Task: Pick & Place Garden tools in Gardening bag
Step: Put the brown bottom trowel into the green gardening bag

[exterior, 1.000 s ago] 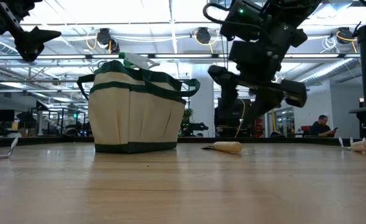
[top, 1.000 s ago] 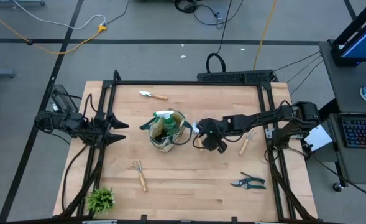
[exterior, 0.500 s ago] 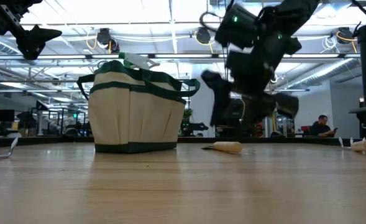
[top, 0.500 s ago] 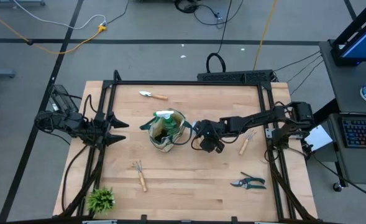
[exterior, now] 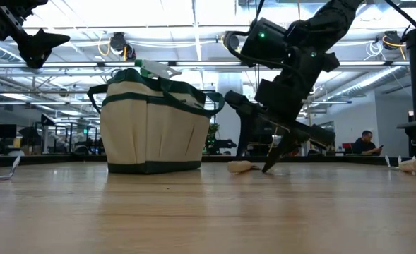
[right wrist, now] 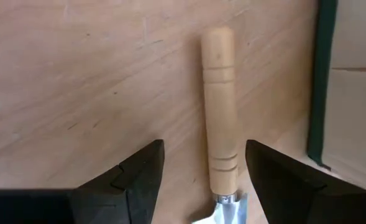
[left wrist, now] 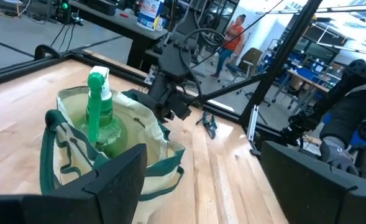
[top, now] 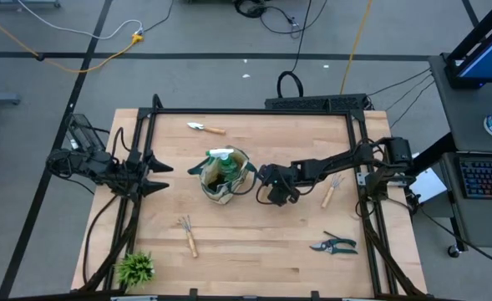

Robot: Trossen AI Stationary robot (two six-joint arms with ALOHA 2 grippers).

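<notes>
The beige gardening bag (top: 220, 174) with green trim stands mid-table, a green spray bottle (left wrist: 99, 106) upright inside it. Beside its right wall a wooden-handled tool (right wrist: 220, 106) lies flat on the table. My right gripper (right wrist: 204, 180) hangs open over that tool, slanting down, one finger on either side of the handle with bare wood showing in both gaps; in the low view my right gripper (exterior: 260, 152) is just above the tabletop. My left gripper (top: 158, 176) waits open and level at the table's left, pointing at the bag.
A trowel (top: 205, 127) lies behind the bag, a pronged rake (top: 187, 235) in front of it. A second rake (top: 331, 191) and dark shears (top: 333, 246) lie toward the right edge. A small leafy plant (top: 134, 267) stands at the near left corner.
My right gripper has come down and moved a little toward the bag, rolling about its own axis, so its fingers now straddle the wooden handle close to the table. It has stayed open.
</notes>
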